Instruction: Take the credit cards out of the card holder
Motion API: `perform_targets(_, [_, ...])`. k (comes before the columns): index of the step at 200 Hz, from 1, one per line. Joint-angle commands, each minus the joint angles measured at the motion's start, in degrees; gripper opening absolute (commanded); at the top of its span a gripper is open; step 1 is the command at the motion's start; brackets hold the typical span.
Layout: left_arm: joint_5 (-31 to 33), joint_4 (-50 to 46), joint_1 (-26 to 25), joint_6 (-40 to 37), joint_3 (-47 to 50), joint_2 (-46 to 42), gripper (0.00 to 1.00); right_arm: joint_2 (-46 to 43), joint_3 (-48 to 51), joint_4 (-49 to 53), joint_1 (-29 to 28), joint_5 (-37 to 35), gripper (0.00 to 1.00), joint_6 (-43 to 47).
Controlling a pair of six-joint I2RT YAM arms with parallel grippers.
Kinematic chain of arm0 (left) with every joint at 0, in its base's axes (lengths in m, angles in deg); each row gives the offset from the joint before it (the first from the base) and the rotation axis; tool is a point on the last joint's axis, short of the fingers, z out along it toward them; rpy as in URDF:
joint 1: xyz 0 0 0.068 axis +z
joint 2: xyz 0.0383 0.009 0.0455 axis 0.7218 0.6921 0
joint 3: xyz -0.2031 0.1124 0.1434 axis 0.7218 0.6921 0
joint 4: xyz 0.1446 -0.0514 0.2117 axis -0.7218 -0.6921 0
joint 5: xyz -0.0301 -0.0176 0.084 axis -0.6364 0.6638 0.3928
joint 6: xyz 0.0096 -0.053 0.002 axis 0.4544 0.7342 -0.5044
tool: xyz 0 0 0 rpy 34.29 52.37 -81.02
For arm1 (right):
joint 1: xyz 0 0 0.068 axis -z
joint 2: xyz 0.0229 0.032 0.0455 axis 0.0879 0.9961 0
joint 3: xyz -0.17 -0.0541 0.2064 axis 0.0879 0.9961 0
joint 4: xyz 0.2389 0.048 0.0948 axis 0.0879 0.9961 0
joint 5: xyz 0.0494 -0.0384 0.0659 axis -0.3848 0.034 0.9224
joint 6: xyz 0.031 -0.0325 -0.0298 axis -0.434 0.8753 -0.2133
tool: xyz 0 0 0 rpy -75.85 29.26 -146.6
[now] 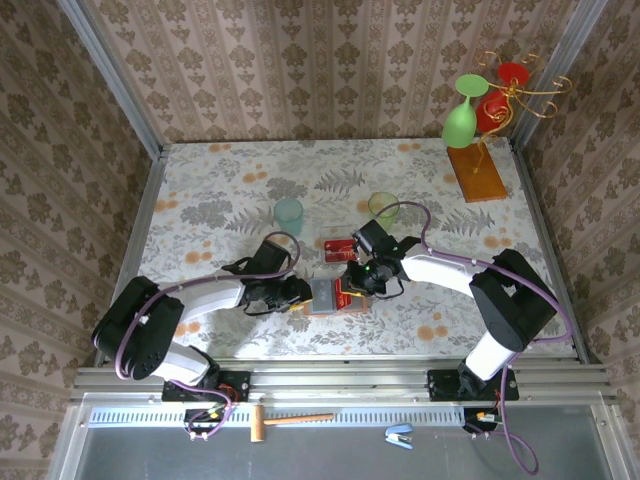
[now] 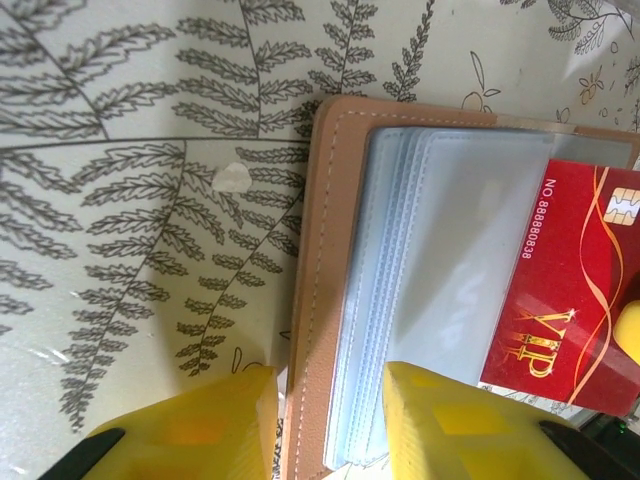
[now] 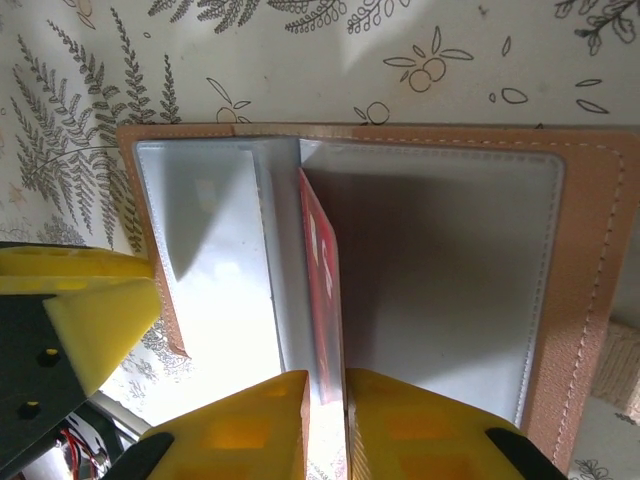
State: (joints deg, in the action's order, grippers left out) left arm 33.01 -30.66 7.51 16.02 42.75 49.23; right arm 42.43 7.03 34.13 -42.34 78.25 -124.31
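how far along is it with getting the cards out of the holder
Done: one loose red card lies on the table beyond the card holder. Under way: the right claw is closing around a red VIP card, partly in its sleeve; the left claw straddles the holder's edge. Left: pull it free; the other sleeves look empty, not certain.

Top looks down; wrists closely share card holder [image 2: 318,300] [image 3: 585,300].

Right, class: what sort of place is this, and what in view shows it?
Probably a staged robot test cell: damask-wallpaper walls in bare aluminium framing, two white-and-black robot arms bolted to a metal rail, a fern-print tabletop.
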Motion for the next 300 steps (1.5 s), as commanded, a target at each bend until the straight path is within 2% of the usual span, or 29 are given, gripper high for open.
perform_targets(1, [1.03, -1.45, 0.15, 0.15, -0.41, -2.14, 0.34, -1.16, -1.43, 1.91, -0.41, -1.53, 0.16, 0.85])
perform_targets(103, [1.08, -1.65, 0.36, -0.02, -0.65, -2.5, 0.34, -2.77, -1.48, 3.0, -0.41, -3.15, 0.15, 1.24])
perform_targets(233, [2.06, -2.98, 0.79, -0.42, -1.87, -4.29, 0.34, -5.75, -2.86, 5.51, -0.32, -4.45, 0.05, 2.86])
perform_targets(273, [2.28, -3.82, 1.88, -1.0, -1.95, -5.9, 0.34, -6.58, -7.0, 11.58, 0.79, -5.49, 0.03, 8.4])
perform_targets(300, [2.28, -4.18, 2.74, -1.08, -1.14, -7.3, 0.34, -6.44, -11.19, 16.42, 1.44, -5.93, 0.0, 18.99])
